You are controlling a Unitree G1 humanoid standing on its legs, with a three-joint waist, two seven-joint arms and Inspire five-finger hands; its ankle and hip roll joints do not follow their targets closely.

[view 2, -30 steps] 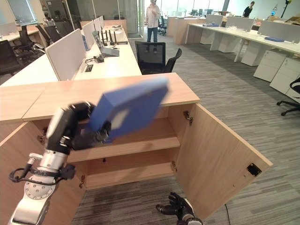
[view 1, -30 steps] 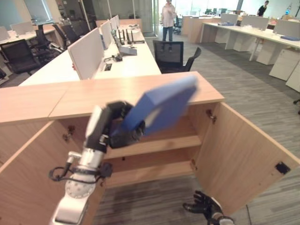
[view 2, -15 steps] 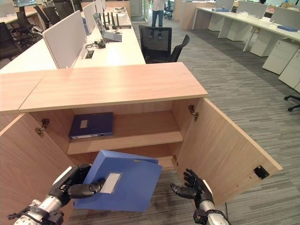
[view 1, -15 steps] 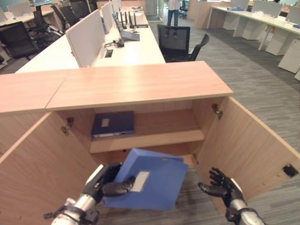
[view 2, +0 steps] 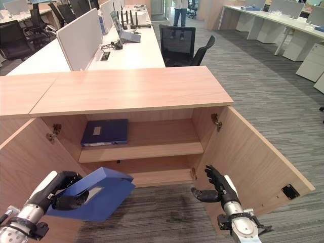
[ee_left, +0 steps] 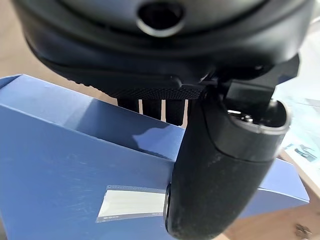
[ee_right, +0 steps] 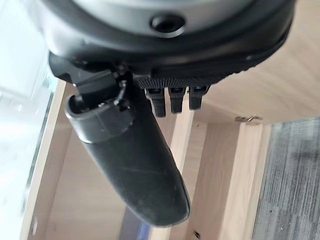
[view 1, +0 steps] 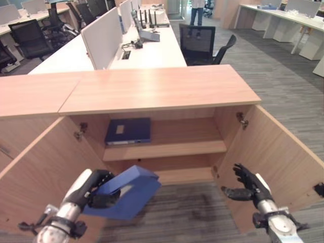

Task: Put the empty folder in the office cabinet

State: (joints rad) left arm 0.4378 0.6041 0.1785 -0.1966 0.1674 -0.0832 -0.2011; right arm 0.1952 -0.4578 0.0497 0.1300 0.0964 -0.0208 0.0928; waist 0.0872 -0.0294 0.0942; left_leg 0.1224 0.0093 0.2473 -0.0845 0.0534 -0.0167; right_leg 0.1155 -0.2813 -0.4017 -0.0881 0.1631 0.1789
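Note:
A blue folder (view 1: 126,195) with a white label hangs low in front of the open cabinet (view 1: 162,91), held at its left end by my left hand (view 1: 96,188), whose thumb and fingers pinch it. In the left wrist view the thumb (ee_left: 220,165) lies across the folder (ee_left: 75,165) beside the label. The folder tilts, spine up, just outside the lower shelf (view 1: 177,174). My right hand (view 1: 248,185) hovers with fingers spread by the right door (view 1: 283,162), holding nothing.
A second dark blue folder (view 1: 127,131) lies flat on the left of the upper shelf (view 1: 187,147). Both cabinet doors stand open, the left door (view 1: 35,177) close to my left arm. Desks, chairs and a standing person (view 1: 196,10) are behind.
The folder came down from cabinet-top height to the lower shelf level and has tilted more edge-on. My right hand rose beside the right door. The camera shifted.

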